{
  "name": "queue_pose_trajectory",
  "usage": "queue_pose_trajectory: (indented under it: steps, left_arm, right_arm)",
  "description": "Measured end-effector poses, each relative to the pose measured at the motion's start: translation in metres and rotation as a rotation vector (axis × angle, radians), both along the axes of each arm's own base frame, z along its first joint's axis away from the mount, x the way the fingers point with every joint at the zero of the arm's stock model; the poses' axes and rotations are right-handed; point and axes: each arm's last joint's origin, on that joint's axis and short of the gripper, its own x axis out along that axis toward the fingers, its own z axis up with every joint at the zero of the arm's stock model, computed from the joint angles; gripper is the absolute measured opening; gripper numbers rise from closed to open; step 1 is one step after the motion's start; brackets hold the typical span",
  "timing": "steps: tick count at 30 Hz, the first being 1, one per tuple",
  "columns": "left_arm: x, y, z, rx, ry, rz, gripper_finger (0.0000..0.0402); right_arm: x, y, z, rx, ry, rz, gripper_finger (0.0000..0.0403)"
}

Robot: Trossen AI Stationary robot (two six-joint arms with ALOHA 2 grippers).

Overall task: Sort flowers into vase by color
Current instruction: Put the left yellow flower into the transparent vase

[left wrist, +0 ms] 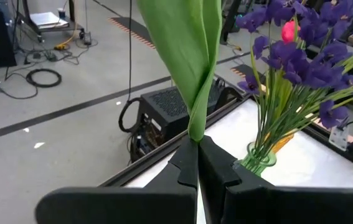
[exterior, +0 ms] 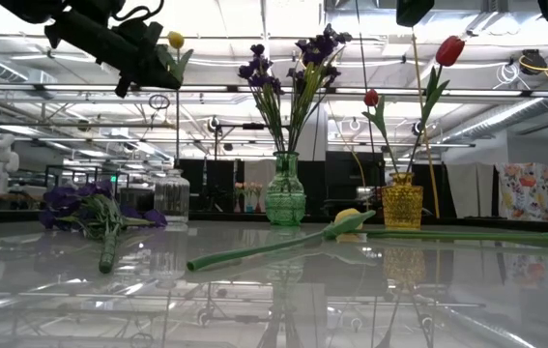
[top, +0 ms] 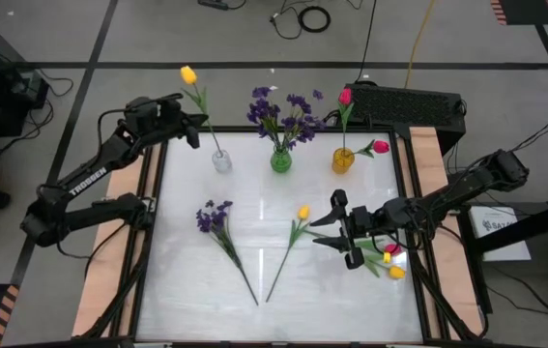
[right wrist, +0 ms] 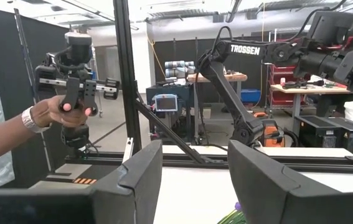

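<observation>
My left gripper (top: 196, 129) (left wrist: 196, 144) is raised at the table's far left and shut on a yellow tulip (top: 188, 74) (exterior: 175, 41). The tulip's stem runs down to the clear vase (top: 220, 160) (exterior: 170, 194). Purple blossoms (top: 283, 111) stand in the green vase (top: 280, 160). Pink-red tulips (top: 345, 96) stand in the amber vase (top: 342, 160). A purple bunch (top: 214, 217) and a yellow tulip (top: 302, 212) lie flat on the table. My right gripper (top: 332, 224) (right wrist: 195, 163) is open beside that lying tulip and touches nothing. My left gripper pinches the yellow tulip's stem between its two fingertips where a green leaf (left wrist: 192, 74) wraps it (left wrist: 195, 132), well below the bud. It comes level from the table's left, across the stem. The tulip stands nearly upright, with its lower end at the clear vase's mouth.
A pink and a yellow tulip (top: 390, 262) lie by the table's right edge, under my right arm. The three vases stand in a row along the far edge. A black case (top: 404, 101) sits behind the table. In the right wrist view a person's hand (right wrist: 64, 112) holds a device beyond the table.
</observation>
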Motion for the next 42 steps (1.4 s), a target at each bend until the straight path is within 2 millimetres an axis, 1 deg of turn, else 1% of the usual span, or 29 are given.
queue_pose_trajectory:
  steps: [11,18,25,28,34,37,42]
  left_arm:
    - [0.0,0.002,-0.002,0.044,0.053,0.009,0.0]
    - [0.007,0.01,-0.016,-0.028,0.116,0.013,0.0]
    - [0.017,0.016,-0.028,-0.091,0.137,0.006,0.0023]
    - [0.022,0.018,-0.033,-0.122,0.142,0.015,0.0027]
    - [0.033,0.017,-0.042,-0.137,0.191,0.019,0.0031]
    - [0.034,0.014,-0.043,-0.143,0.214,0.026,0.005]
    - [0.03,0.009,-0.047,-0.19,0.261,0.028,0.0114]
  right_arm:
    - [0.0,0.0,0.0,-0.002,0.0,0.0,0.0173]
    - [0.0,0.0,0.0,-0.004,0.0,-0.001,0.0173]
    - [0.0,0.0,0.0,-0.004,-0.001,-0.001,0.0173]
    - [0.0,0.0,0.0,-0.004,0.0,-0.001,0.0173]
    - [0.0,0.0,0.0,-0.004,-0.001,-0.001,0.0173]
    - [0.0,0.0,0.0,-0.004,-0.001,-0.001,0.0173]
    - [0.0,0.0,0.0,-0.004,-0.001,-0.001,0.0173]
